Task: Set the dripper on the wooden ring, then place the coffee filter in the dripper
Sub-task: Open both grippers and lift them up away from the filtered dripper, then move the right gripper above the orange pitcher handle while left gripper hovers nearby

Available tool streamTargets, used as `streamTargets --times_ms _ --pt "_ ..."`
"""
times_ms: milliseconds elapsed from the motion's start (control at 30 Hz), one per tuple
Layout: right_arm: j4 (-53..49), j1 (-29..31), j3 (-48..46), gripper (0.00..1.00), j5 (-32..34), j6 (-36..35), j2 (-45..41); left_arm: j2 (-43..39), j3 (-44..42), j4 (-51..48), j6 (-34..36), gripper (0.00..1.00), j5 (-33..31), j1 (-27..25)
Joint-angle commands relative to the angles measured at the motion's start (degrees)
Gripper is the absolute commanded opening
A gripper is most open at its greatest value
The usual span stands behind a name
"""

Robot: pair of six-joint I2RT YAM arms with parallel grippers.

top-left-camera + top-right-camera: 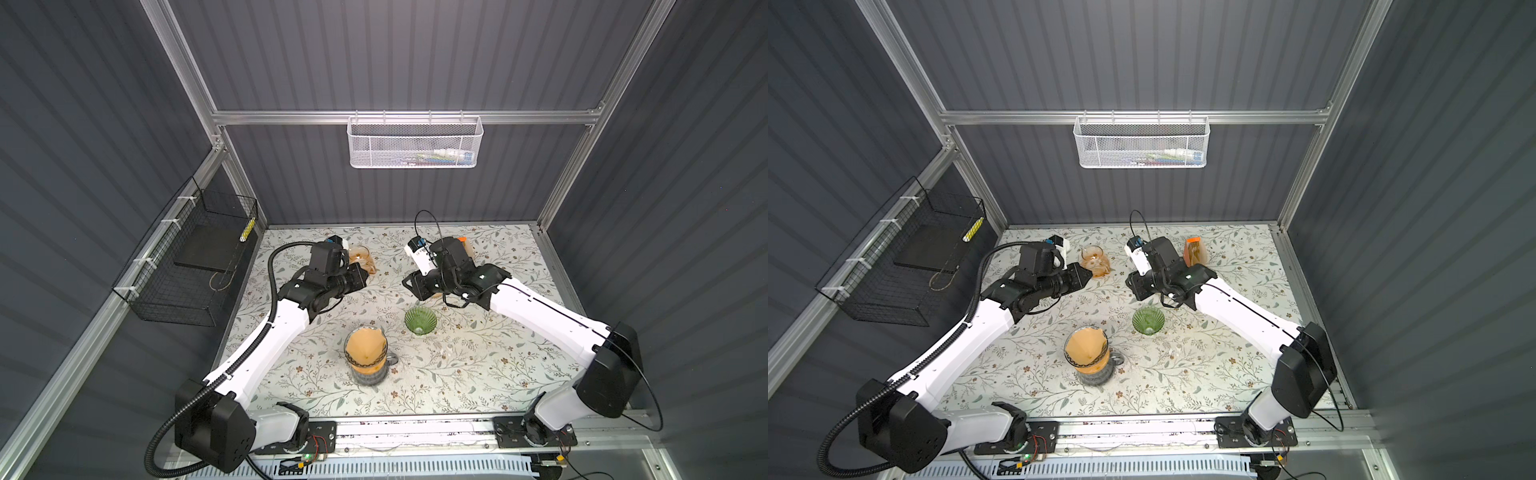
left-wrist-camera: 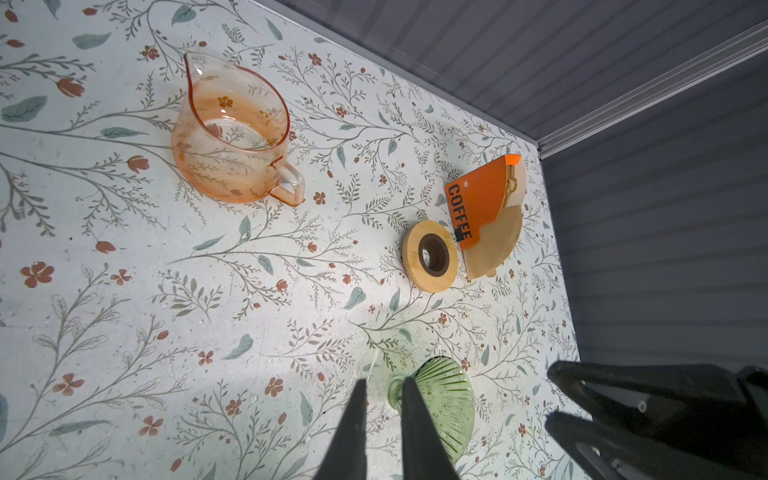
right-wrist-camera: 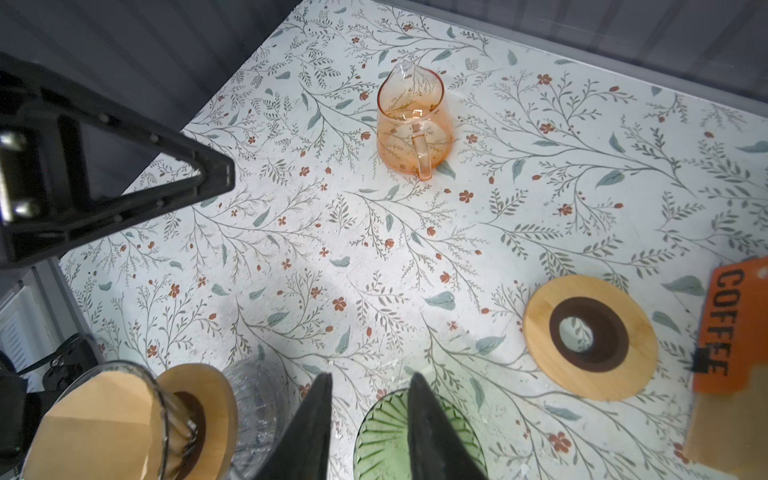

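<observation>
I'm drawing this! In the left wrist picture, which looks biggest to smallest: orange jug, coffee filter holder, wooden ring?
Largest: orange jug.
Then: coffee filter holder.
Smallest: wooden ring.

Bright overhead light on the table (image 1: 478,374); dim walls (image 1: 83,124); edges bend.

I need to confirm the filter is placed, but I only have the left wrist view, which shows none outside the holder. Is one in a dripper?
Observer: Yes. In both top views a brown filter sits in the clear dripper on a glass server.
Operator: And the green one I see side-on?
Observer: The green dripper is empty; a top view looks into its bare bowl.
Operator: Is the other arm holding anything?
Observer: No. In the right wrist view the right gripper hangs by the green dripper, jaws apart, nothing between them.
</observation>
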Motion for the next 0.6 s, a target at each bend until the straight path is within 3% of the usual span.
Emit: streamTargets --times_ms 0,367,567 --pt "4.18 -1.73 1.69 0.35 -2.85 -1.88 4.43 -0.28 -1.88 3.4 -2.79 0.18 6.75 2.63" --pt "12.03 -4.93 10.55 0.4 -12.56 -1.81 20.35 -1.05 -3.58 5.93 -3.09 0.18 15.79 7.79" --pt "12.26 -5.02 18.8 0.42 -14.68 -2.2 29.36 -1.84 -5.13 8.58 -3.94 0.18 17.99 8.97"
